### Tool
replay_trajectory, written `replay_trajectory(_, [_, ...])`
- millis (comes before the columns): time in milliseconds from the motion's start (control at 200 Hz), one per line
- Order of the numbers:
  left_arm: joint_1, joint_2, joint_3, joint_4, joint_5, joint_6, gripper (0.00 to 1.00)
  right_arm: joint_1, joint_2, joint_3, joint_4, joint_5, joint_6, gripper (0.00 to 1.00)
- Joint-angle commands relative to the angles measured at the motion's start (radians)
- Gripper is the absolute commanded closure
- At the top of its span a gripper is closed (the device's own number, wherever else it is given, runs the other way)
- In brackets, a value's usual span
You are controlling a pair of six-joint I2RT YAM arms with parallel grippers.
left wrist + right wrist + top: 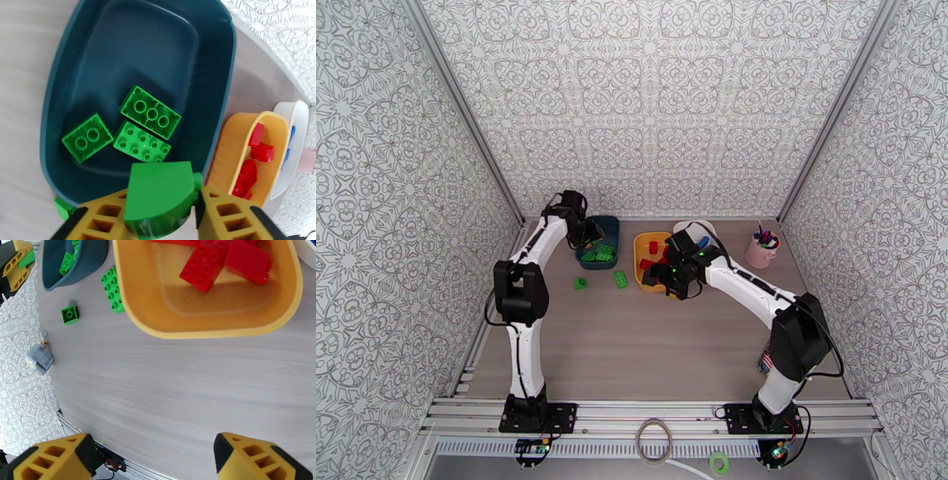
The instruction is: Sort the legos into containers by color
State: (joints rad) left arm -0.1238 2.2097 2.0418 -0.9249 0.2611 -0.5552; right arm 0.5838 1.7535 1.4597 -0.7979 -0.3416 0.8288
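1. Green curved brick sits nearest your lens, between the fingers of the left gripper, over the near rim of the teal tub. The fingers pinch it from both sides. Dropped from here, it may catch the rim and tumble onto the table.
2. Three green bricks lie on the tub floor below, and a falling piece could bounce off their studs and out.
3. A small green brick lies loose on the table in front of the teal tub, and a long green brick lies right against the yellow tub. Your finger has little room on that side, so you risk shoving the tub.
4. Red bricks lie in the yellow tub; jolt it hard and they may spill.
5. Right gripper hangs spread and empty over bare table beside the yellow tub. If both arms go for the loose green bricks, they could collide.
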Motion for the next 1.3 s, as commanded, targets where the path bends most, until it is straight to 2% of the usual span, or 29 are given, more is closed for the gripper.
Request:
replay_trajectory(0, [-0.008, 0.009, 0.034, -0.035, -0.007, 0.044, 0.38, -0.005, 0.027, 0.064, -0.042, 0.013, -0.032, 0.16])
replay_trajectory(85, [-0.018, -0.006, 0.034, -0.042, -0.044, 0.062, 0.26, -0.005, 0.035, 0.071, -0.044, 0.011, -0.034, 0.16])
replay_trajectory(160, [-0.028, -0.029, 0.034, -0.057, -0.072, 0.08, 0.2, -0.005, 0.041, 0.07, -0.044, 0.005, -0.034, 0.16])
replay_trajectory(330, [-0.049, -0.138, -0.045, -0.071, -0.16, 0.105, 0.18, -0.004, 0.032, 0.059, -0.04, 0.002, -0.036, 0.16])
replay_trajectory(475, [-0.047, -0.273, -0.223, -0.045, -0.239, 0.093, 0.14, -0.002, 0.009, 0.018, -0.024, -0.001, -0.031, 0.16])
replay_trajectory(750, [0.0, -0.443, -0.564, 0.046, -0.221, 0.064, 0.12, 0.036, -0.018, -0.045, 0.016, -0.007, -0.01, 0.16])
replay_trajectory(965, [0.016, -0.415, -0.663, 0.094, -0.196, 0.071, 0.12, 0.096, 0.015, -0.023, 0.022, -0.008, 0.003, 0.15])
replay_trajectory(1295, [0.038, -0.287, -0.644, 0.128, -0.218, 0.084, 0.15, 0.12, 0.07, 0.071, -0.039, 0.005, -0.012, 0.15])
